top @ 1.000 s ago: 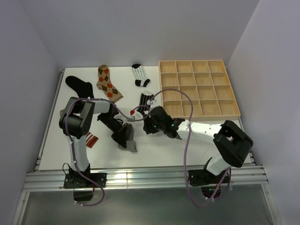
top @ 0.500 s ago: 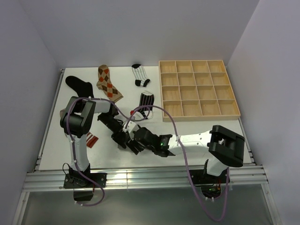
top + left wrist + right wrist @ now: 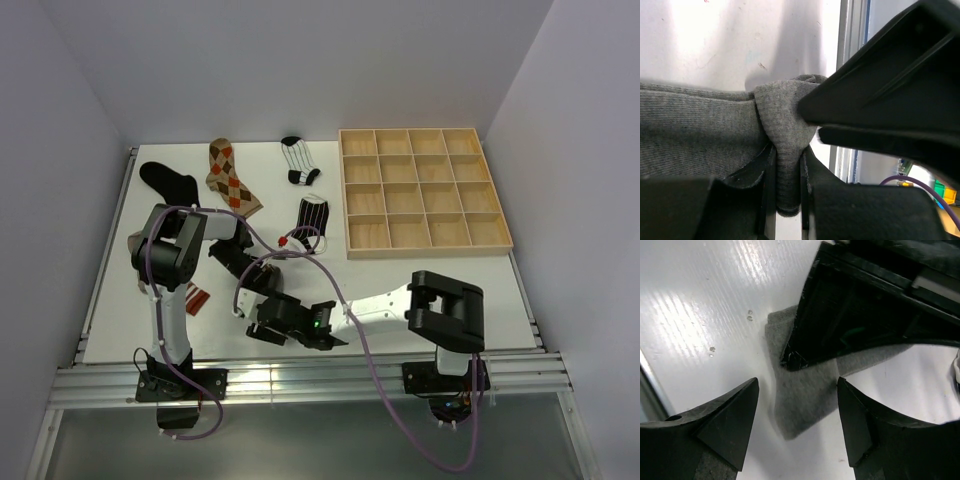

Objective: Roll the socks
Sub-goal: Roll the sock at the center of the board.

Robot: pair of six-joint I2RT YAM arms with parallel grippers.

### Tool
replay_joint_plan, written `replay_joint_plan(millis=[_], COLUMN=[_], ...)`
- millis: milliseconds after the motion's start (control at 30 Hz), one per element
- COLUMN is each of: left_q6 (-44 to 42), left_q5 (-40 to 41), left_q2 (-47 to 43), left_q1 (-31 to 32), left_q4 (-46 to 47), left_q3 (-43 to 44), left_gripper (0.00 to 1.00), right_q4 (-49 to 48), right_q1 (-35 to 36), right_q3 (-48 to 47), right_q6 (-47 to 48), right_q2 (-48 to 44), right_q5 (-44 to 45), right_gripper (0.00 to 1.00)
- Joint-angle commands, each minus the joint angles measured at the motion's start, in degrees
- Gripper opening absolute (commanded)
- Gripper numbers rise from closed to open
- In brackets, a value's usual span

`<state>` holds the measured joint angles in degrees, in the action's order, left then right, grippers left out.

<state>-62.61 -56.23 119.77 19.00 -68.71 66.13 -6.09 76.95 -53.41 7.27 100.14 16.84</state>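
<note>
My left gripper (image 3: 787,170) is shut on a fold of a plain grey sock (image 3: 700,130) that lies on the white table. In the right wrist view the grey sock (image 3: 807,400) lies between the spread fingers of my right gripper (image 3: 797,407), which is open and just above it. The left gripper's black body (image 3: 865,315) covers the sock's far part. In the top view the left gripper (image 3: 252,292) and the right gripper (image 3: 262,325) meet at the near left, and the grey sock is hidden under them.
A black sock (image 3: 168,181), an argyle sock (image 3: 228,178), a white striped sock (image 3: 296,160) and a black striped sock (image 3: 312,213) lie further back. A red-and-white striped piece (image 3: 197,298) lies by the left arm. The wooden grid tray (image 3: 425,190) stands at the right.
My right arm has swung from the table's middle to the near left, up to the left gripper and the grey sock. The left gripper has stayed almost in place.
</note>
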Motion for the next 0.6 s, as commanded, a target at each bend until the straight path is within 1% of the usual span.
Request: replay_joint_plan(millis=[0,167,267,367,400,433,467,533,567], left_q6=[-4.01,-4.63,-5.41,-6.03,-6.56,-6.73,-6.82,-6.91,-6.22], left_q5=[9.64,9.82,9.64,9.47,9.47,9.47,9.38,9.21,8.77], left_q2=[2.40,2.75,3.02,3.45,3.54,3.46,3.11,2.32,1.27], left_q1=[-0.02,-0.11,-0.11,-0.02,-0.11,-0.11,-0.11,-0.11,-0.20], left_q4=[4.81,3.23,2.18,0.60,-0.19,-0.46,-0.46,-0.20,0.06], left_q3=[-0.30,0.32,0.93,1.55,1.63,1.64,1.55,1.28,1.28], left_gripper=[0.00,0.00,0.00,0.00,0.00,0.01,0.06,0.12,0.20], right_q4=[0.47,-0.41,-1.12,-2.00,-1.82,-1.47,-0.95,-0.86,-0.33], right_q1=[0.92,1.10,1.19,1.28,1.36,1.28,1.28,1.36,1.36], right_q3=[-2.84,-2.93,-2.93,-3.19,-3.46,-3.72,-4.07,-3.90,-3.81], right_q6=[4.42,6.70,7.50,7.50,7.50,7.67,7.59,7.59,7.50], right_q2=[2.69,5.24,6.91,8.05,8.40,8.84,9.46,9.46,9.29], right_q5=[4.60,6.01,6.89,7.59,7.85,8.20,8.30,7.86,7.42], right_gripper=[0.71,0.69,0.64,0.53,0.40,0.31,0.28,0.24,0.22])
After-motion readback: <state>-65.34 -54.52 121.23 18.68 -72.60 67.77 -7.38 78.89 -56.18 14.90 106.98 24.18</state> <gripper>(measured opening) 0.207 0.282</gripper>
